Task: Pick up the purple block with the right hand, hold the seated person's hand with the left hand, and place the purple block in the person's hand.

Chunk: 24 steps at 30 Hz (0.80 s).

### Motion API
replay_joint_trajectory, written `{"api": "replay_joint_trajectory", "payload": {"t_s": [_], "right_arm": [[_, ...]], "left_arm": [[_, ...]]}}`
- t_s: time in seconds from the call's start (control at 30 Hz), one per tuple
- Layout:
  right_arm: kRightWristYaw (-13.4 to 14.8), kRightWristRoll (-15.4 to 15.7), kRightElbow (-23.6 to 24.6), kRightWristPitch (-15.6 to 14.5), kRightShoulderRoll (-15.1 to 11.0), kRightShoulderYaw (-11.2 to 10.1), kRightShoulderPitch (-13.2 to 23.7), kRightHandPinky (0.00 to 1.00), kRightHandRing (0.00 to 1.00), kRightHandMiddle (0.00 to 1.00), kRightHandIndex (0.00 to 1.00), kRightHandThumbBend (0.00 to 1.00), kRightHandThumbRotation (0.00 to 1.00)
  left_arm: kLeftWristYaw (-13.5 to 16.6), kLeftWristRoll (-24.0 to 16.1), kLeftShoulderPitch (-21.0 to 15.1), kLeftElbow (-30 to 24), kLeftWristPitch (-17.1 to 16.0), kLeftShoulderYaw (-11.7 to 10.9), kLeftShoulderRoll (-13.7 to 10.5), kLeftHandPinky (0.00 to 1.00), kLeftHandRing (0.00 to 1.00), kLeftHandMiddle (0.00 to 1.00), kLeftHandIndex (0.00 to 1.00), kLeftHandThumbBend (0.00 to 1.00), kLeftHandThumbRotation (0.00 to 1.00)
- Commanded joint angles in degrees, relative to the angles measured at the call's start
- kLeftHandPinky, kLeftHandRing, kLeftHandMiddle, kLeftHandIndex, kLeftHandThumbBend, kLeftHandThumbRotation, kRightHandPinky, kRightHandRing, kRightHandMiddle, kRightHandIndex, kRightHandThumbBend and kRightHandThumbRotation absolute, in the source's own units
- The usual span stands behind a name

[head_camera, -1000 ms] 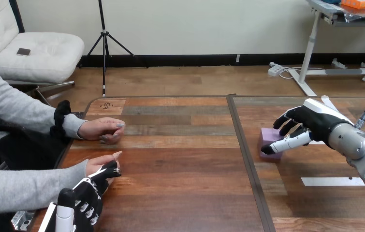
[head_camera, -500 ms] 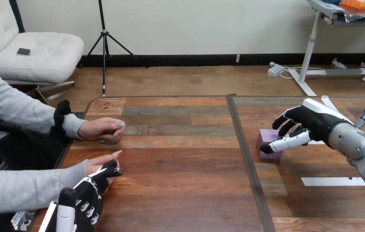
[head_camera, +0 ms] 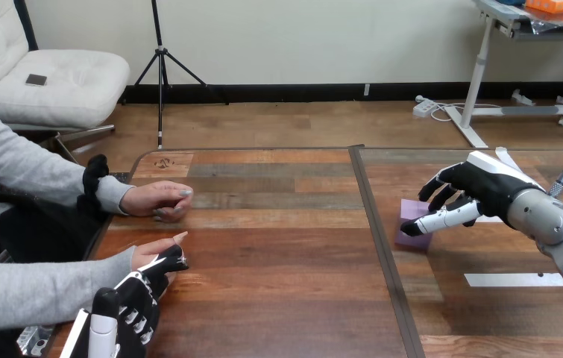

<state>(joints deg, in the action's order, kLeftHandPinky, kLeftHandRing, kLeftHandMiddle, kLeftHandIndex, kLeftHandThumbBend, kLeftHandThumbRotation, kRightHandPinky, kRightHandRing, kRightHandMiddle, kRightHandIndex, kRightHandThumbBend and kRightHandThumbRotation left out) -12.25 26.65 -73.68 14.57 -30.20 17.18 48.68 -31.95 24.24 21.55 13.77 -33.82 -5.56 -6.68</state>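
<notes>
right arm in from right edge, silver forearm angled up-left, right robot hand (head_camera: pixel 479 190) back-up, thumb and curled fingers closing on purple block (head_camera: pixel 414 240), left robot hand (head_camera: pixel 136 306) low at bottom left, touching the person's hand (head_camera: pixel 148 253)

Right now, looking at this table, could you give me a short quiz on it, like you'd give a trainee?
1. True or false: the small purple rectangular block sits on the left half of the brown wooden table.
2. Fill in: the robot's black-and-white left hand meets the person's nearer ___.
3. Which robot hand has its fingers around the block? A. left B. right C. neither

Key: 1. False, it is on the right half. 2. Hand: the person's hand by the near edge. 3. B, the right hand.
</notes>
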Motion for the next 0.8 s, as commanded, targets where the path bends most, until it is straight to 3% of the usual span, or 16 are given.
{"api": "replay_joint_trajectory", "payload": {"t_s": [0.0,0.77], "right_arm": [[0.1,-0.8,2.0,0.8,-0.8,-1.0,1.9,0.46,0.52,0.6,0.62,1.0,0.38],[-0.3,-2.0,3.7,3.1,-2.1,-1.5,2.6,0.35,0.39,0.45,0.47,1.0,0.38]], "left_arm": [[-0.4,-0.2,-3.9,0.3,-1.7,-0.7,0.8,1.0,0.99,0.9,0.69,0.83,1.0],[-0.3,0.2,-4.0,0.0,-0.8,-0.8,0.9,1.0,1.0,0.9,0.69,0.84,1.0]]}}
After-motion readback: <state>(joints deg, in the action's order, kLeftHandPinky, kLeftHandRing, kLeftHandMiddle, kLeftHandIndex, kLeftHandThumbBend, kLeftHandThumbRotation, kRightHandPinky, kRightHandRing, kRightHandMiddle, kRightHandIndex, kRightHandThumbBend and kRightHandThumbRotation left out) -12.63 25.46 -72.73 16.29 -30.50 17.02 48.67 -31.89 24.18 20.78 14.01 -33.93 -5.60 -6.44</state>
